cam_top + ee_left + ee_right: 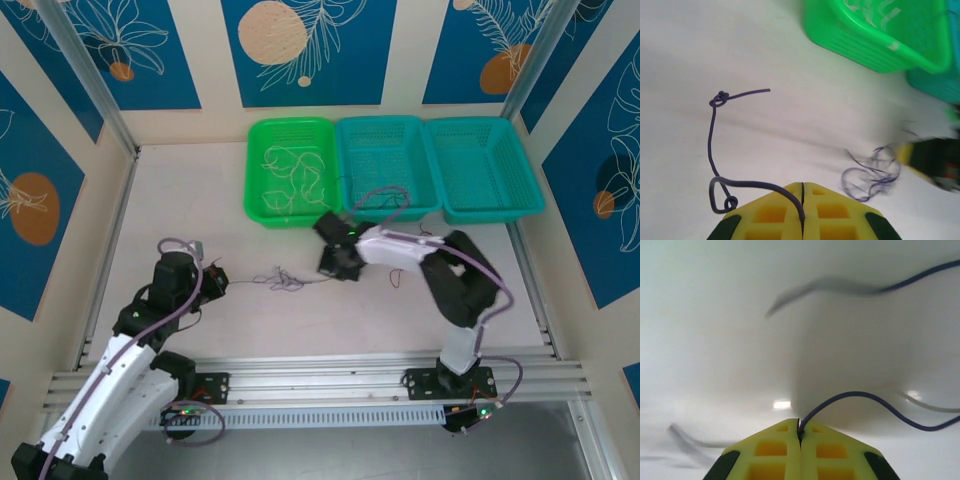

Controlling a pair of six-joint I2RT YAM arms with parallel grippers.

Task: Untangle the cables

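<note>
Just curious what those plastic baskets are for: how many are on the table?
3, in a row at the far edge of the table: a green basket on the left, a middle teal basket, and a right teal basket. None seems hidden.

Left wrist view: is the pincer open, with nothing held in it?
No, the left pincer is shut, with the dark cable pinched in its seam.

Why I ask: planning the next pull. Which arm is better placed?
Probably left: the left pincer is shut on the dark cable with table behind it to draw back, while the right pincer sits near the green basket.
</note>
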